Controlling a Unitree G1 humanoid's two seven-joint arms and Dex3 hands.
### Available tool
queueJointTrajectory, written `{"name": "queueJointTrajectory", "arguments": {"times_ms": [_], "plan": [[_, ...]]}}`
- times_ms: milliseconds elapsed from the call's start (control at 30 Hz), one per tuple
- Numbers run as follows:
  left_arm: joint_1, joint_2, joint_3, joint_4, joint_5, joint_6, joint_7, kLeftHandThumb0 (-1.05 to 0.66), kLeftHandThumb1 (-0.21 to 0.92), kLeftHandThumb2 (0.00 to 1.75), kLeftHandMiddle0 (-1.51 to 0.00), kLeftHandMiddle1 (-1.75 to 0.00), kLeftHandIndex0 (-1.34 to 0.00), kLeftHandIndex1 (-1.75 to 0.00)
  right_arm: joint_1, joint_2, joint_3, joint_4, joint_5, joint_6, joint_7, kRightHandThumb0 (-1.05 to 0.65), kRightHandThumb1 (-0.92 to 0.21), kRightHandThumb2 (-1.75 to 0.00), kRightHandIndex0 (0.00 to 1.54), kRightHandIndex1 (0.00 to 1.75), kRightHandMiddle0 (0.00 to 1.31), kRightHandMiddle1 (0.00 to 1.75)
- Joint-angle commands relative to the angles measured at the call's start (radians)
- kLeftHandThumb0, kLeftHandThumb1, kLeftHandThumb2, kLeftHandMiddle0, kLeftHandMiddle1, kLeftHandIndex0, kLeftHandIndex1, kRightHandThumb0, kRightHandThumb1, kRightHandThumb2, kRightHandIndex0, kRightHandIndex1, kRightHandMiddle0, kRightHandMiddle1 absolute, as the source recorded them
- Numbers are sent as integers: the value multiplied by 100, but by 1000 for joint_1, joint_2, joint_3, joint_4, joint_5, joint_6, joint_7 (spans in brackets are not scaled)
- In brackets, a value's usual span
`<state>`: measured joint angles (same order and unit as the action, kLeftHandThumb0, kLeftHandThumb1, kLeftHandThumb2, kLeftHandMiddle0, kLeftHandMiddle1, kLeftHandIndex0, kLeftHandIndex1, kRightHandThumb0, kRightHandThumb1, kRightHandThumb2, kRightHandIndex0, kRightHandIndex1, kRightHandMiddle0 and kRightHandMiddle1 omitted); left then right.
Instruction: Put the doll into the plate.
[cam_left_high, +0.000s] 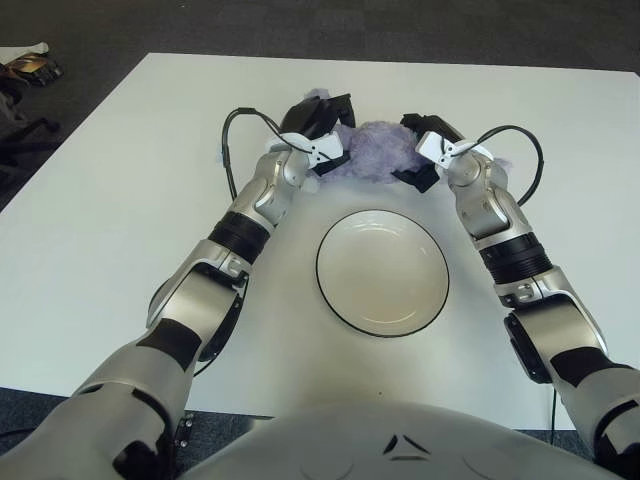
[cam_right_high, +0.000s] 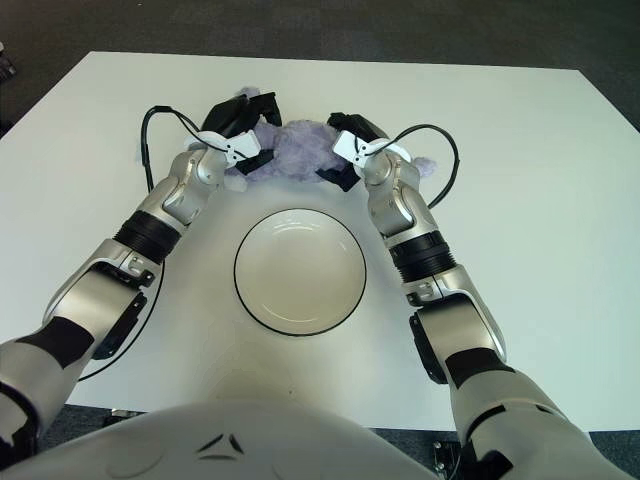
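Doll (cam_left_high: 372, 150) (purple, fluffy, soft-looking) sits on the white bench (cam_left_high: 120, 200) just beyond the far rim of the plate (cam_left_high: 383, 271), not in it yet. Whether it's lifted off the bench or resting on it, can't tell from either view.

Left hand (cam_left_high: 318, 125) is at the doll's left end, right hand (cam_left_high: 428, 150) at its right end, so it's bracketed from both sides. Reads as a two-hand squeeze: the thing is wide and floppy, and one three-finger hand would probably only pinch a tuft of fur.

Fingers: both sets are dark and buried against the plush. Left ones look curled over the doll's top-left edge, right ones press into the right flank. Actual clamp vs. mere contact: cannot tell.

Plate is empty, white with a dark rim, centred between the forearms and close to the torso. That puts it directly on the pull-back path (short haul toward the body, no sideways reach).

Step in hand, my guess: securing the grasp, before lift. Task is early, nothing transferred.

Next move needs both hands to rise together at the same spacing. If one leads, the doll likely sags or slips out the gap. Need clearance over the far rim too, or the doll drags it.

Cables loop off both wrists near the doll; possible snag.
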<state>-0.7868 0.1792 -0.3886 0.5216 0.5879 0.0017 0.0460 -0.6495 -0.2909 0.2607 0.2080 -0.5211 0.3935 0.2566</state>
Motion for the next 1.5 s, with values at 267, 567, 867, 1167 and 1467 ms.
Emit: {"name": "queueJointTrajectory", "arguments": {"times_ms": [267, 567, 867, 1167, 1467], "plan": [[-11, 44, 21, 5, -15, -38, -41, 54, 15, 152, -75, -175, -83, -175, 6, -16, -72, -114, 38, 38, 8, 57, -10, -158, 79, 175, 101, 175], [-15, 70, 34, -15, -20, -86, -53, 55, 13, 154, -76, -175, -82, -175, 15, -46, -67, -173, 35, 42, 25, 57, -10, -158, 79, 175, 101, 175], [-5, 100, 46, -100, -17, -80, -95, 55, 12, 155, -77, -175, -79, -175, 26, -57, -70, -256, 34, 82, 53, 56, -11, -157, 78, 175, 100, 175], [18, 123, 63, -198, -26, -72, -136, 56, 11, 156, -78, -175, -82, -175, 35, -77, -65, -337, 21, 134, 75, 56, -12, -156, 77, 175, 98, 175], [51, 142, 88, -311, -48, -42, -202, 56, 11, 157, -78, -175, -86, -175, 48, -106, -40, -427, -26, 191, 101, 56, -11, -156, 78, 175, 97, 175]]}}
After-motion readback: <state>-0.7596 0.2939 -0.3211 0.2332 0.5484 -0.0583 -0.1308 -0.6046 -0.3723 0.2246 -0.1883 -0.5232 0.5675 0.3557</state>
